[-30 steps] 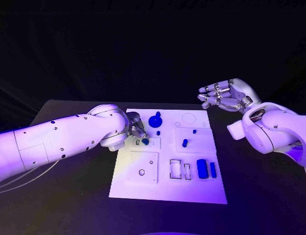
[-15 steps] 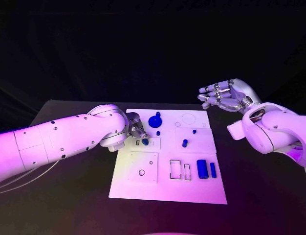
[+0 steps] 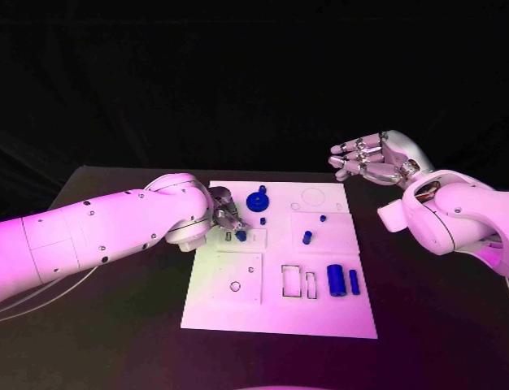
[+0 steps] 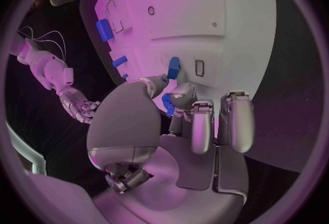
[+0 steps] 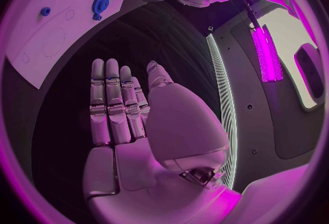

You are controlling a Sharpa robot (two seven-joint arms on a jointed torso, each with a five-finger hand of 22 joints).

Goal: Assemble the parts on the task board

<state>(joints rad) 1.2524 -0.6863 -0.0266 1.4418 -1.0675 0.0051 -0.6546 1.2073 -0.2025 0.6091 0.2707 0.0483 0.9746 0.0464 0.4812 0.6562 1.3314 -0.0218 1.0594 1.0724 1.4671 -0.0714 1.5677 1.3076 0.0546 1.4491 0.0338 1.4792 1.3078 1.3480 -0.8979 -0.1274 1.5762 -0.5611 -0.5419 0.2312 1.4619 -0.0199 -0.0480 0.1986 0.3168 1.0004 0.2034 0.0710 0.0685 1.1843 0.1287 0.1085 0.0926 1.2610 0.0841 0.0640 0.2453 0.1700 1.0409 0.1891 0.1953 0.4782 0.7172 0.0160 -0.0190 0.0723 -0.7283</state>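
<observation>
The left arm [image 3: 90, 236] comes in low across the table [image 3: 114, 325] and ends at the board's [image 3: 278, 317] left edge. The left hand [image 3: 225, 213] is over the board's upper left part, and in the left wrist view its fingers [image 4: 195, 125] curl down while a small blue peg [image 4: 173, 67] is pinched between the thumb and a fingertip, just beside a small rectangular slot [image 4: 199, 67]. In the head view that peg [image 3: 241, 235] sits at the fingertips, close to the slot [image 3: 228, 236].

On the board, going right: a square recess with a small oval hole [image 3: 236, 285] in the lower left, clear of the hand; a round blue knob [image 3: 257, 200] near the top edge, just beside the left hand; a tiny blue stud [image 3: 263, 220] below it; a short blue peg [image 3: 307, 237] in the middle square; two empty rectangular slots [image 3: 291, 280] lower down; then a thick blue cylinder [image 3: 336, 280] and a thin blue bar [image 3: 354, 281] side by side near the right edge. The board's near strip is bare.

The right hand [image 3: 371, 160] is raised beyond the board's top right corner, well apart from the parts, over dark table. In the right wrist view its fingers [image 5: 109, 103] are slightly bent and side by side, holding nothing.
</observation>
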